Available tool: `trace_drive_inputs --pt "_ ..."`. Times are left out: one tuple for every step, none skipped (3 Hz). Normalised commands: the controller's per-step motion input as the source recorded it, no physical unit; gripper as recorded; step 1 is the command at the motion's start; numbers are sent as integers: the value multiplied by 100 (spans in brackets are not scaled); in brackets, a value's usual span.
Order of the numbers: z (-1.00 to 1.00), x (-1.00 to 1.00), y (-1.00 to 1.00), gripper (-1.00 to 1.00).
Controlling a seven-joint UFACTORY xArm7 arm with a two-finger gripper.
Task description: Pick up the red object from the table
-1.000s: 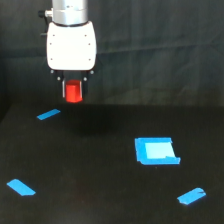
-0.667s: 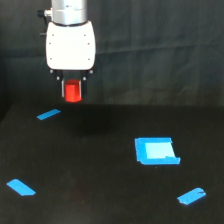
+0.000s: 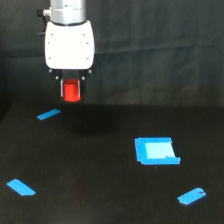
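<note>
- Tool [image 3: 71,91] hangs off the white arm body [image 3: 69,45], at about 11 o'clock in the exterior view, dark curtain [image 3: 160,50] behind.
- Tool is clenched on the red object [image 3: 72,91]; dark fingers [image 3: 62,89] sit tight on both sides of it.
- Red object is off the bench [image 3: 100,165], held in the air just under the white body, upright as far as can be told, narrower than the body.
- Faint reddish glow on the bench below, around 7 o'clock from centre; blurry.
- Blue square patch [image 3: 156,151] lies flat on the bench at about 4 o'clock from centre, paler middle, well apart from the tool.
- Blue tape strip [image 3: 48,114] at 10 o'clock, on the bench, near and below the tool, toward the exterior view's left.
- Second blue strip [image 3: 20,187] at 8 o'clock near the exterior view's left edge.
- Third blue strip [image 3: 191,195] at 5 o'clock, just below the square patch, not touching it.
- Fingertip detail too blurred to say more.
</note>
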Motion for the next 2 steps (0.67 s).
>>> trace_drive_inputs --pt "-9 2 0 -83" --pt "-4 3 1 -83"
